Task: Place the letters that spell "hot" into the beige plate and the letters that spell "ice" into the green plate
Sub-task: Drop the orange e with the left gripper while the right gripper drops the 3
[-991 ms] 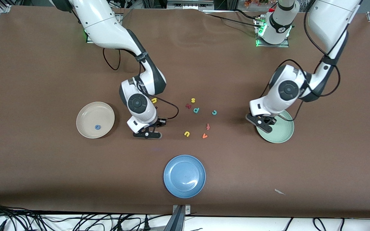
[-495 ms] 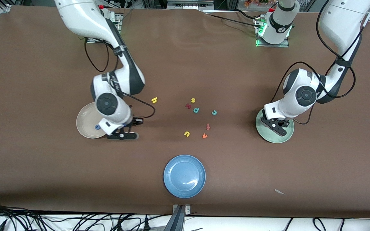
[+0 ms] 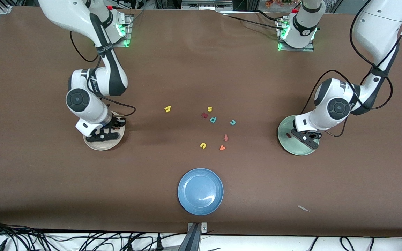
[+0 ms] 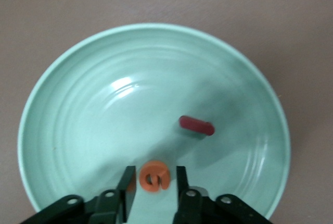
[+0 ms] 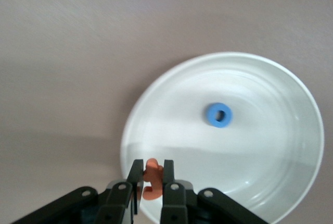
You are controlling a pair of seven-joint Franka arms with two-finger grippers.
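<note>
Orange t (image 5: 152,179), small, curved foam

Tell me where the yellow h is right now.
The yellow h lies on the bare table between the beige plate and the cluster of loose letters, nearest the yellow s and farther from the front camera than the blue plate.

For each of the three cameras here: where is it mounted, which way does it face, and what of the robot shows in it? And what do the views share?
Front view: high across the table, facing both bases; shows both arms, the blue plate and loose letters.
Left wrist view: on the left arm, looking down into the green plate; shows the left end effector around the orange e, near the dark red i.
Right wrist view: on the right arm, above the beige plate; shows the right end effector shut on the orange t, plus the blue o.
Shared: each plate also appears in the front view.
</note>
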